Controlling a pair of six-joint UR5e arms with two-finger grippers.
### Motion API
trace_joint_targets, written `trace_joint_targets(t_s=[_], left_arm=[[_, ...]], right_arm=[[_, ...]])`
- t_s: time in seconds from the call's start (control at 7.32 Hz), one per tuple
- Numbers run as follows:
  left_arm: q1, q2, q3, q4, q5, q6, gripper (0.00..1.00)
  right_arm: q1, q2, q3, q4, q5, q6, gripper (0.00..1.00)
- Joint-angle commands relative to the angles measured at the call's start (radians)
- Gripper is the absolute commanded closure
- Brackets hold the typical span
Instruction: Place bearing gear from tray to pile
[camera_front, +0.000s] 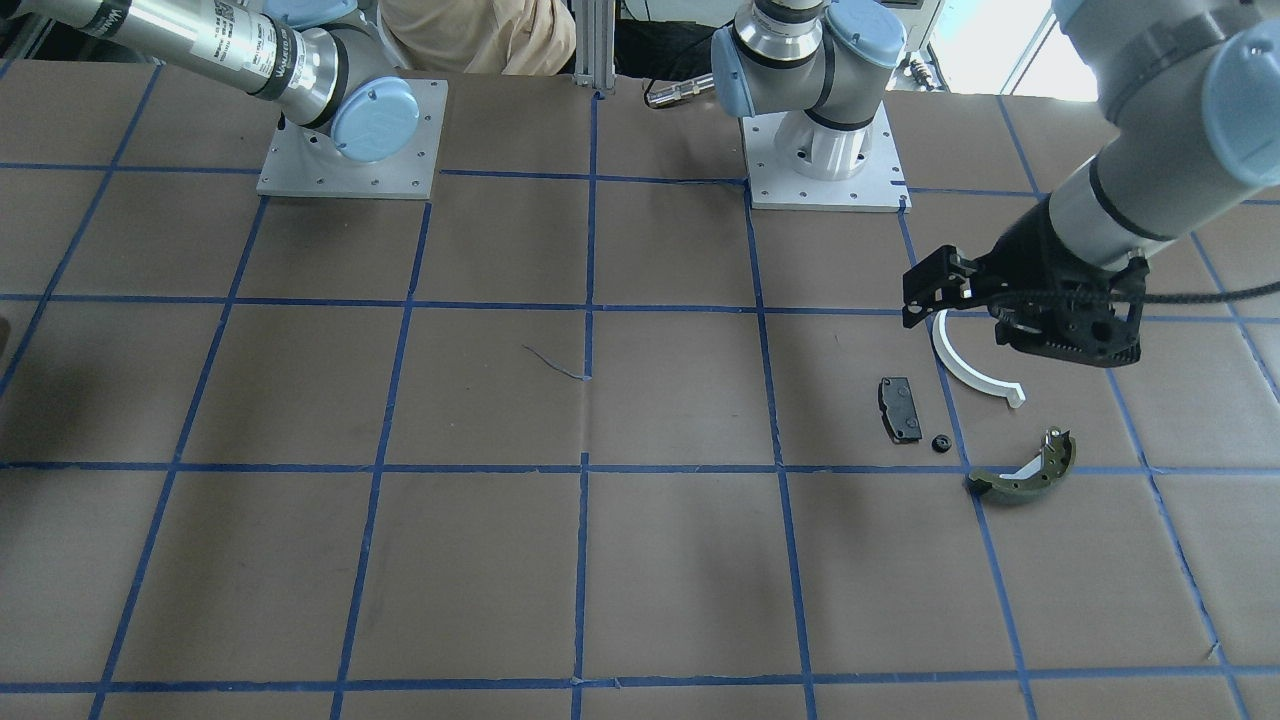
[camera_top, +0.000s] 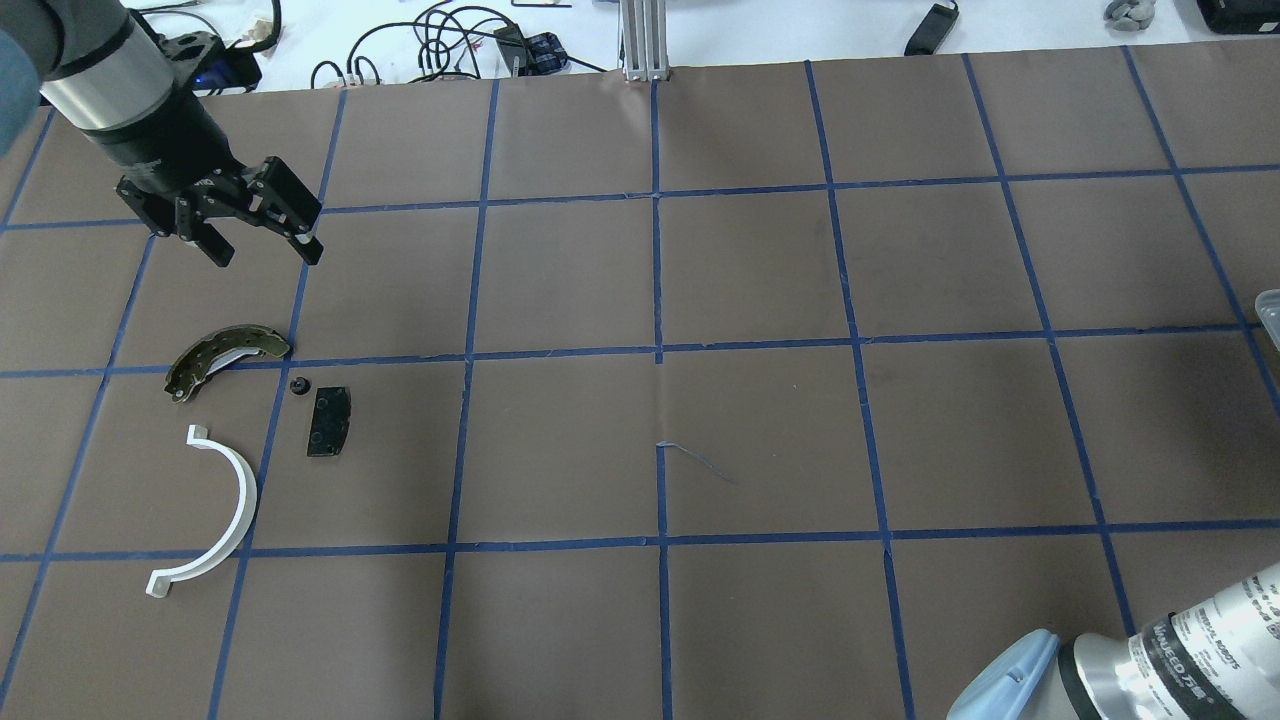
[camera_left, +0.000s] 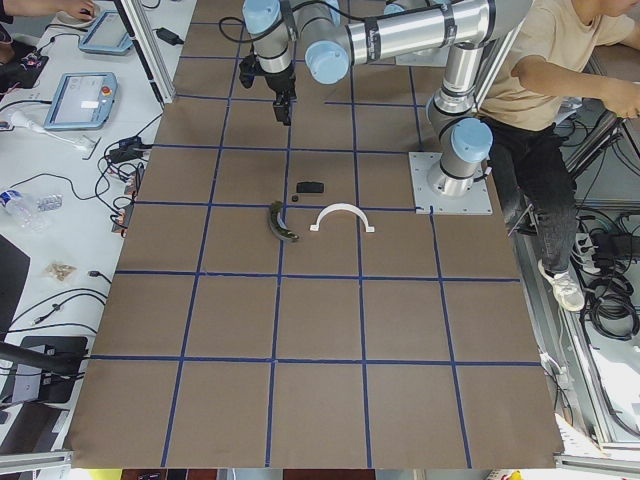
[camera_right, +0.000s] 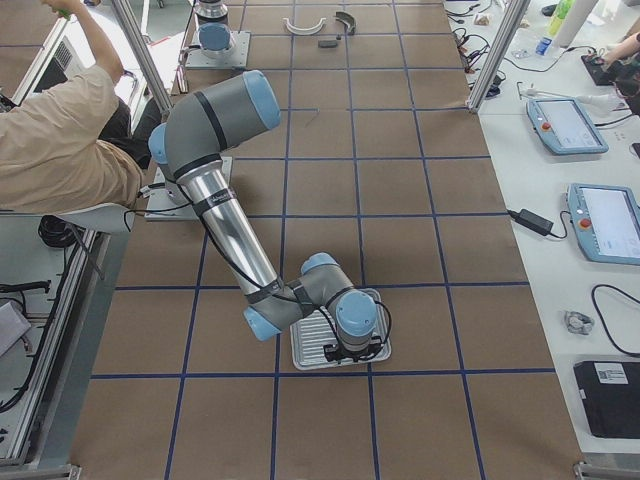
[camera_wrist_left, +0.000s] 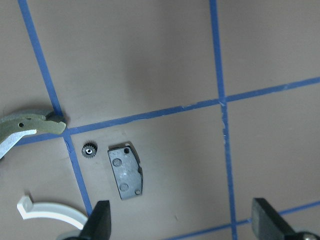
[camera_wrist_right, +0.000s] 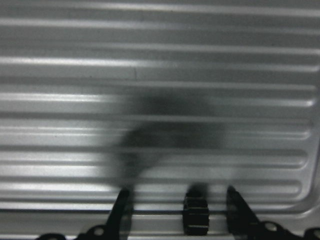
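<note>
My right gripper (camera_wrist_right: 179, 212) is open and low over the ribbed metal tray (camera_wrist_right: 160, 75). A small dark toothed gear (camera_wrist_right: 196, 217) sits between its fingers with a gap on each side. The pile lies on the table's left: a white half-ring (camera_top: 225, 510), a black plate (camera_top: 330, 422), an olive brake shoe (camera_top: 225, 355) and a tiny black gear (camera_top: 297, 385) next to the plate. My left gripper (camera_top: 265, 235) is open and empty, hovering beyond the pile. The left wrist view shows the plate (camera_wrist_left: 126, 172) and the tiny gear (camera_wrist_left: 89, 149) to its left.
The tray (camera_right: 310, 345) lies at the table's right end by my right gripper (camera_right: 350, 350). The table is brown paper with a blue tape grid. A person sits behind the robot (camera_right: 60, 130). Cables and tablets lie beyond the far edge.
</note>
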Motion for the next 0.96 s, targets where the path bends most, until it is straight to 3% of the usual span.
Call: trace_joint_targets(t_s=[0.0, 0.14, 0.41, 0.82], left_arm=[[-0.039, 0.07, -0.013, -0.033, -0.006, -0.089, 0.01], [-0.106, 0.097, -0.019, -0.032, -0.005, -0.136, 0.01], [-0.247, 0.098, -0.03, 0.028, 0.007, -0.257, 0.0], [-0.248, 0.111, -0.07, 0.163, 0.013, -0.238, 0.0]], right_arm=[[0.0, 0.001, 0.005, -0.007, -0.003, 0.001, 0.62], [0.0, 0.001, 0.005, -0.007, -0.003, 0.001, 0.78], [0.0, -0.008, 0.005, -0.007, -0.005, 0.004, 0.99], [0.002, -0.057, 0.009, 0.028, -0.031, 0.111, 1.0]])
